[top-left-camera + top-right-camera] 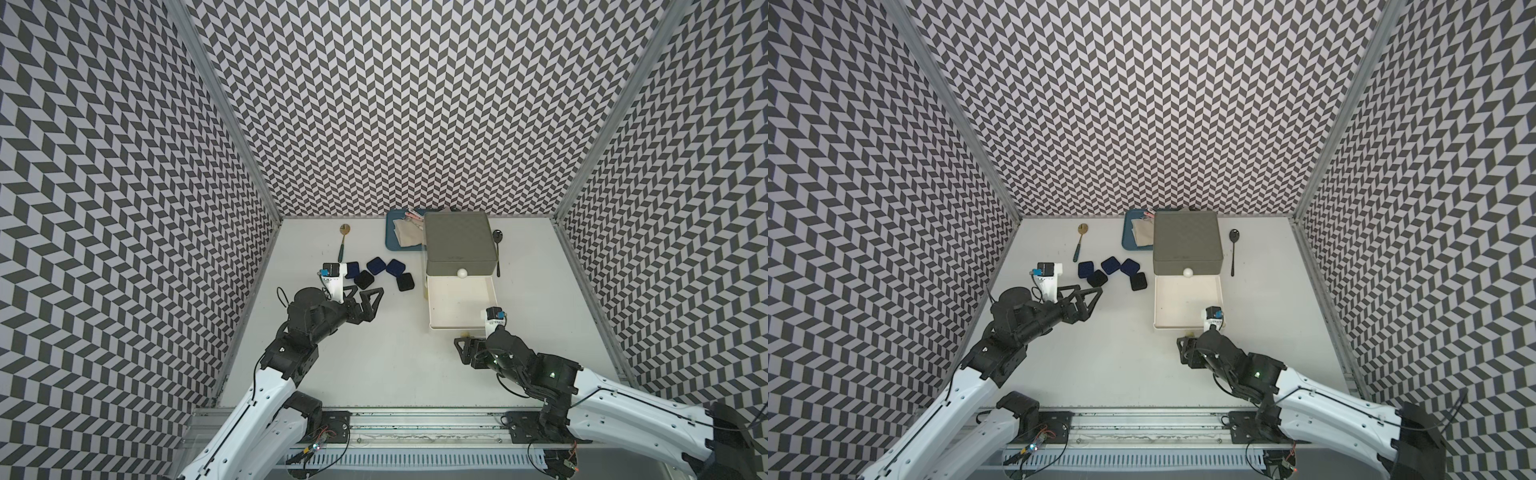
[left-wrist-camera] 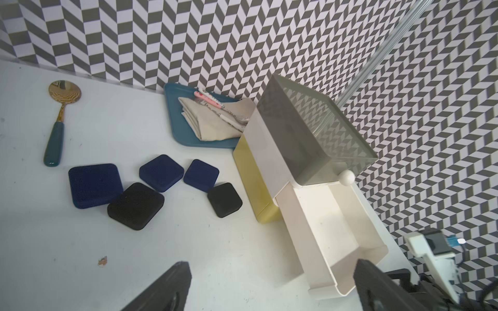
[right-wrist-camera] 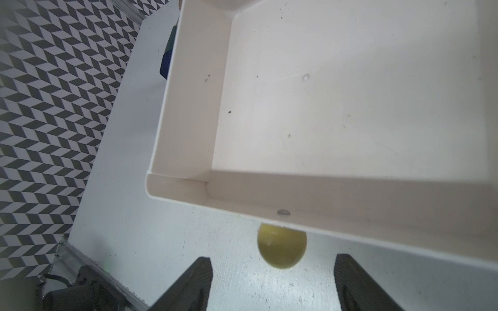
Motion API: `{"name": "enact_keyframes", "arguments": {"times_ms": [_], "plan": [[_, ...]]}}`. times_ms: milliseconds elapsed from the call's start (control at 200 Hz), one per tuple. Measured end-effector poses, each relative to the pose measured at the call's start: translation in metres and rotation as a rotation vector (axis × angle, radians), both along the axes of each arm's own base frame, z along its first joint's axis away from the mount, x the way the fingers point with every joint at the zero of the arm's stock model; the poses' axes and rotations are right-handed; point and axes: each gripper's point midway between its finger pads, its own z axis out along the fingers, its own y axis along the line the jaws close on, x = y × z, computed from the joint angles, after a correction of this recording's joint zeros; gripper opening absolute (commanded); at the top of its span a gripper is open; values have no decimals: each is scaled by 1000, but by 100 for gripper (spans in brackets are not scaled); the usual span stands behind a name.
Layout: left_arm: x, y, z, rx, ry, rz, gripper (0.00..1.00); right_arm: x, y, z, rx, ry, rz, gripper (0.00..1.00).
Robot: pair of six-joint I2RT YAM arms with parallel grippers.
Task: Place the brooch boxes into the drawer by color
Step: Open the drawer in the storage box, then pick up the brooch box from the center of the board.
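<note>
Left jaws stand spread wide, grasping nothing, over the white bench (image 1: 374, 365) just short of the brooch boxes (image 1: 1111, 264). Right jaws are parted too, with a yellowish ball knob (image 3: 281, 247) in the gap between them, touching neither. Black-and-white chevron walls (image 1: 415, 104) close the bench on 3 sides. The 5 boxes in sight, 3 navy and 2 black, lie on the bench in a loose cluster between a gold spoon (image 1: 344, 228) and the drawer chest (image 1: 459, 241), whose white drawer (image 1: 457, 303) is pulled out. Both top views show a black spoon (image 1: 1233, 235) right of the chest, outside either wrist view. Left wrist view best shows the chest's yellow bottom tier (image 2: 253, 183) and the folded cloth (image 2: 213, 123) on the blue tray (image 2: 172, 113). Right wrist view shows the drawer's pale floor, flecked with dark specks.
</note>
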Motion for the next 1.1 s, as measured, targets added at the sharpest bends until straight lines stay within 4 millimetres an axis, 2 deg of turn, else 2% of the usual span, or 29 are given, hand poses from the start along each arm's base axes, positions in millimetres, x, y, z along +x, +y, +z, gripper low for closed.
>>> {"name": "enact_keyframes", "arguments": {"times_ms": [90, 270, 386, 501, 746, 976, 1097], "plan": [[11, 3, -15, 23, 75, 33, 100, -3, 0, 25, 26, -32, 19, 81], [43, 19, -53, 71, 253, 110, 100, -5, -5, 89, 73, -130, 39, 81], [65, 29, -76, 93, 366, 146, 99, -4, -14, 114, 66, -186, 32, 82], [83, 35, -87, 100, 426, 174, 96, -1, -22, 129, 47, -241, 16, 85], [116, 39, -110, 84, 558, 252, 96, 2, -39, 154, 72, -340, -35, 90], [130, 46, -151, 120, 699, 330, 95, 0, -48, 167, 112, -375, -54, 91], [133, 50, -160, 138, 736, 364, 95, -2, -52, 175, 137, -390, -60, 92]]}}
